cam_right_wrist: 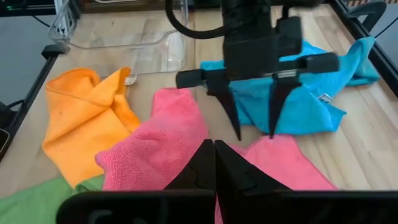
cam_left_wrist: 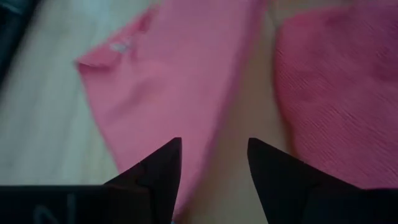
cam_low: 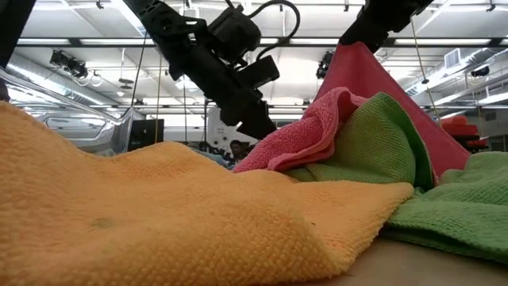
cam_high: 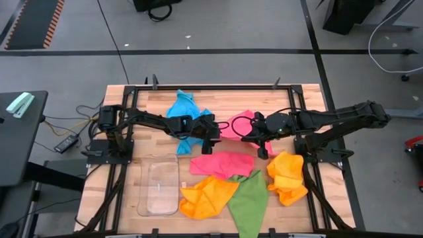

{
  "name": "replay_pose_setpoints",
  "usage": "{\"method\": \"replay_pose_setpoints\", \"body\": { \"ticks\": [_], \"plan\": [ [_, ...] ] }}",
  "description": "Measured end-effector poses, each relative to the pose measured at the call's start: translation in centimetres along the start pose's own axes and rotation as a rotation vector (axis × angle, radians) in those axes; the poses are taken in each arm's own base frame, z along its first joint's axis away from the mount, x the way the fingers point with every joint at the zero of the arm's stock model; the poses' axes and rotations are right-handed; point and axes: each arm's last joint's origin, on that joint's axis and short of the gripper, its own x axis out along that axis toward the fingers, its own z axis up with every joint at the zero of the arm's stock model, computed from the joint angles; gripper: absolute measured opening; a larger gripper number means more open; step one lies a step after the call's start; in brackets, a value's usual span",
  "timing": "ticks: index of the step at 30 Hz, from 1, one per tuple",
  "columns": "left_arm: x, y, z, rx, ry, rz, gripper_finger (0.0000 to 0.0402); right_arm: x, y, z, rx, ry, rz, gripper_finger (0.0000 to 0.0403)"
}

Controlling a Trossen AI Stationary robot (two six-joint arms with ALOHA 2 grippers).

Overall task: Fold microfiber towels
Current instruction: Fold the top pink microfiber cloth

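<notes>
Honestly, my left gripper (cam_right_wrist: 254, 132) hangs spread apart over the lifted pink towel (cam_high: 239, 125) mid-table, while my right gripper (cam_high: 255, 132) pinches it tight. If left closes crooked, I reckon that edge slips and bunches up.

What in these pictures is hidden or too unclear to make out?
- Right gripper: shut on the pink towel; its own fingers hide how much cloth it pinches.
- Left gripper: open above that towel; the blurred left wrist view leaves contact unclear.
- Low view: the orange towel blocks most of the table.
- Green towel: cut off by the high view's bottom edge.
</notes>
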Motion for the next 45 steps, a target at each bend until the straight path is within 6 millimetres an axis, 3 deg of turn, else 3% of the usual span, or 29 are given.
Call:
{"method": "replay_pose_setpoints", "body": {
  "ticks": [7, 18, 21, 26, 28, 33, 38, 45],
  "plan": [
    [1.0, -0.1, -0.7, 0.013, 0.019, 0.000, 0.0176, -0.4, 0.0, 0.2, 0.012, -0.026, 0.003, 0.0003],
    [1.8, 0.8, -1.8, 0.040, 0.095, 0.136, 0.0149, -1.8, 0.3, 0.4, 0.016, -0.067, 0.061, 0.0003],
    [1.8, 1.2, -1.9, 0.035, 0.099, 0.144, 0.0117, -1.9, 0.3, 0.4, 0.023, -0.066, 0.068, 0.0003],
    [1.8, 1.1, -2.0, 0.074, 0.113, 0.103, 0.0018, -2.0, 0.3, 0.2, 0.022, -0.047, 0.078, 0.0003],
    [1.6, 1.1, -1.5, 0.084, 0.126, 0.084, 0.0013, -2.0, 0.3, 0.0, 0.021, -0.029, 0.076, 0.0003],
    [-0.5, 1.6, 1.6, 0.166, 0.173, 0.052, 0.0008, -2.0, 0.2, -0.5, -0.007, 0.027, 0.070, 0.0003],
    [-3.9, 2.5, 4.4, 0.278, 0.230, 0.019, 0.0014, -2.5, 0.0, -1.2, -0.008, 0.103, 0.081, 0.0003],
    [-8.0, 3.8, 7.8, 0.430, 0.152, 0.048, 0.0014, -3.4, 0.0, 0.0, 0.016, 0.139, 0.182, 0.0003]
  ]
}}
